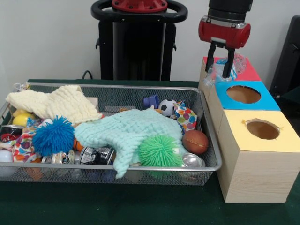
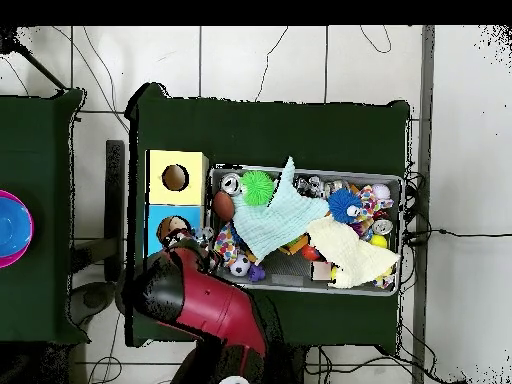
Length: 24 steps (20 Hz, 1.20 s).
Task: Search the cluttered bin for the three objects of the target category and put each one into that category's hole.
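Clear crinkly plastic item [image 1: 220, 69] w/ pinkish tint hangs over red-topped box [image 1: 246, 71], clamped in gripper [image 1: 221, 70]. No readable writing. Next along: blue box [image 1: 243, 101] and yellow box [image 1: 262, 136], each w/ round hole. Wire bin [image 1: 108, 166] holds mint cloth [image 1: 126, 133], cream cloth [image 1: 51, 104], blue pom [image 1: 53, 136], green pom [image 1: 160, 151], mini football [image 1: 195, 141], soccer ball [image 1: 167, 107].

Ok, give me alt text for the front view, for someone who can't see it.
The gripper holds a crinkled clear plastic item above the red-topped box, beside blue and yellow boxes with holes. Left, a wire mesh bin holds knitted cloths, fuzzy balls and small toys.
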Available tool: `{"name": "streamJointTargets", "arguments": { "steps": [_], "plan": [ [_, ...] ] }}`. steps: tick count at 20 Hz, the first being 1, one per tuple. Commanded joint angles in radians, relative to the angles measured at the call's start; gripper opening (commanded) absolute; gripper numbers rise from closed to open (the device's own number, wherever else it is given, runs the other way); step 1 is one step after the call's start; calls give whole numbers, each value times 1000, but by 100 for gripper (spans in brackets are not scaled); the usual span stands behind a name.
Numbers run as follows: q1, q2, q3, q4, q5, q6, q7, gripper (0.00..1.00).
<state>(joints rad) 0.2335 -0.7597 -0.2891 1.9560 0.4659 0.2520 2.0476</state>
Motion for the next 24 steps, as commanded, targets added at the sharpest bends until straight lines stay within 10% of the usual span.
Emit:
{"name": "streamJointTargets", "arguments": {
  "steps": [1,24],
  "plan": [
    [0,58,105,-8,-17,-31,152,0],
    [122,84,9,-69,31,60,228,0]
  ]
}}
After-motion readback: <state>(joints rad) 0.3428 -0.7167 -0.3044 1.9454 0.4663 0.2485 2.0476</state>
